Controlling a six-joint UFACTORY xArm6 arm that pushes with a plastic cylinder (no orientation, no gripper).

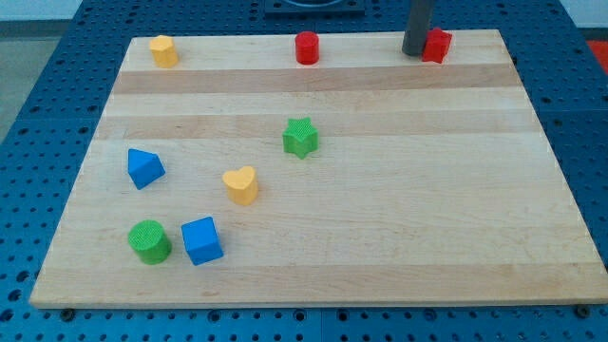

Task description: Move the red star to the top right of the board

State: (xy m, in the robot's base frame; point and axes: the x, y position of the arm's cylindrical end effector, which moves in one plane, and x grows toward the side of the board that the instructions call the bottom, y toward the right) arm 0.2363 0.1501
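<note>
The red star (438, 45) sits near the board's top edge, towards the view's right. My tip (414, 52) rests on the board just left of the red star, touching or nearly touching its left side. The dark rod rises from there out of the view's top. A red cylinder (307, 47) stands at the top edge near the middle, well to the left of my tip.
A yellow hexagonal block (163, 50) is at the top left. A green star (300, 137) is near the centre. A yellow heart (241, 184), a blue triangular block (144, 168), a blue cube (201, 240) and a green cylinder (149, 240) lie at lower left. The wooden board (380, 237) ends close past the red star.
</note>
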